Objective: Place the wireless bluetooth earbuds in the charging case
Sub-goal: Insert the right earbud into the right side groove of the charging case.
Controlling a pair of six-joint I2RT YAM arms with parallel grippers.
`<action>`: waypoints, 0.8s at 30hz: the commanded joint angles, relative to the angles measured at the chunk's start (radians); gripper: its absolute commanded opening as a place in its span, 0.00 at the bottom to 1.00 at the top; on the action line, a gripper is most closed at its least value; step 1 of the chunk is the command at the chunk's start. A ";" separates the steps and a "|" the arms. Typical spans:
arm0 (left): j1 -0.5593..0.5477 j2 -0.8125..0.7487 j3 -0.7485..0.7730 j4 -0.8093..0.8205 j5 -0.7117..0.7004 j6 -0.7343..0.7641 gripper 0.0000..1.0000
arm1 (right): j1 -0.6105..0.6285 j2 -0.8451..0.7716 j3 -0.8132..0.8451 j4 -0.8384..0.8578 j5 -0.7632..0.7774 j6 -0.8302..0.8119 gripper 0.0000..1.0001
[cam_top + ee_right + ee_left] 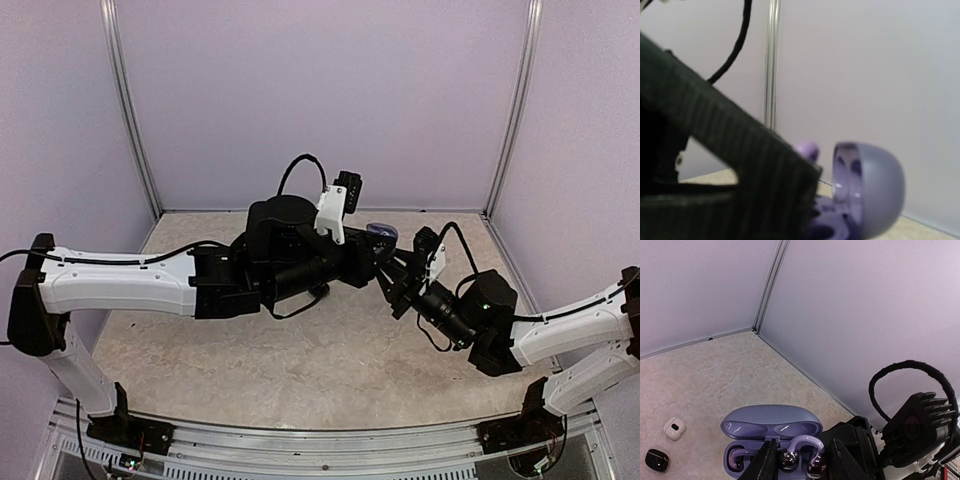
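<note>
We see the open lilac charging case (771,426) with one hooked earbud (801,452) lying in its base, between the left gripper's (802,466) part-open jaws — nothing gripped that we can see. The right gripper (400,282), part open, sits at the case's right end — what it holds, we cannot tell.

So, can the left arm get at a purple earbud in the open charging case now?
Probably yes: the charging case stands open, and the jaws of the left arm stand either side of a purple earbud in it, with nothing between.
</note>
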 commanded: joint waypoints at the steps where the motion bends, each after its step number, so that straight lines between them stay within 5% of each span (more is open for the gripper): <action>1: 0.008 0.037 0.026 -0.072 -0.014 -0.018 0.37 | 0.013 -0.012 0.028 0.096 -0.017 0.040 0.00; 24: 0.011 0.053 0.051 -0.102 -0.019 -0.019 0.51 | 0.015 -0.050 0.005 0.102 -0.005 0.091 0.00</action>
